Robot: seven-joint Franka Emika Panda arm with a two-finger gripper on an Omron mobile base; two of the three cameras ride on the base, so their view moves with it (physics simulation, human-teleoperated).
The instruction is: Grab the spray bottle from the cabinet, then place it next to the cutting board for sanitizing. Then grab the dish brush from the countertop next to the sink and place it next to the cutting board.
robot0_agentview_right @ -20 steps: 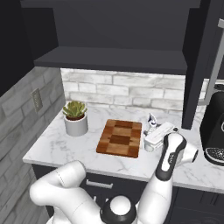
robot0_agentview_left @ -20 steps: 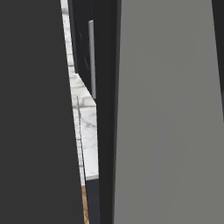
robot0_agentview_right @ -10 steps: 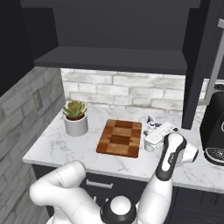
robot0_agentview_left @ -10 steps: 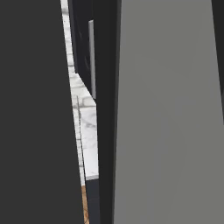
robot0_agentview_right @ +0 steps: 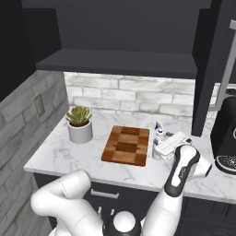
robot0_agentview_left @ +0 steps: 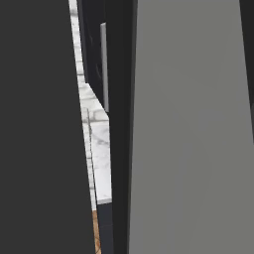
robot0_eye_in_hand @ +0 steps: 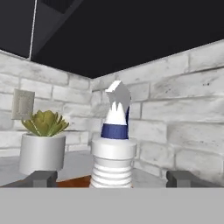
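Where the hand view looks along the gripper (robot0_eye_in_hand: 112, 178), the spray bottle (robot0_eye_in_hand: 113, 148) is seen upright in the lower centre of the frame, midway between the two dark fingers (robot0_eye_in_hand: 42, 178), which stand wide apart at the lower left and lower right with a clear gap on each side of the bottle, so that nothing is clamped. Its ribbed white neck, blue collar and white trigger nozzle are shown there against a pale brick wall (robot0_eye_in_hand: 175, 113), with a potted plant (robot0_eye_in_hand: 43, 144) at the left and a thin strip of brown board at the bottom edge. In the right base view the bottle (robot0_agentview_right: 159, 134) is found right of centre, standing on the desk (robot0_agentview_right: 60, 152) just beside the right edge of the cutting board (robot0_agentview_right: 126, 145), while the hand (robot0_agentview_right: 173, 145) is seen just to the right of the bottle; whether the fingers touch it cannot be told from that view. A black coffee machine (robot0_agentview_right: 226, 138) at the right edge and the open black cabinet (robot0_agentview_right: 124, 37) across the top are also given by this view. By the left base view a narrow slice of marble desk (robot0_agentview_left: 99, 149) is shown between dark panels, with a grey bar handle (robot0_agentview_left: 104, 64) in the upper part.
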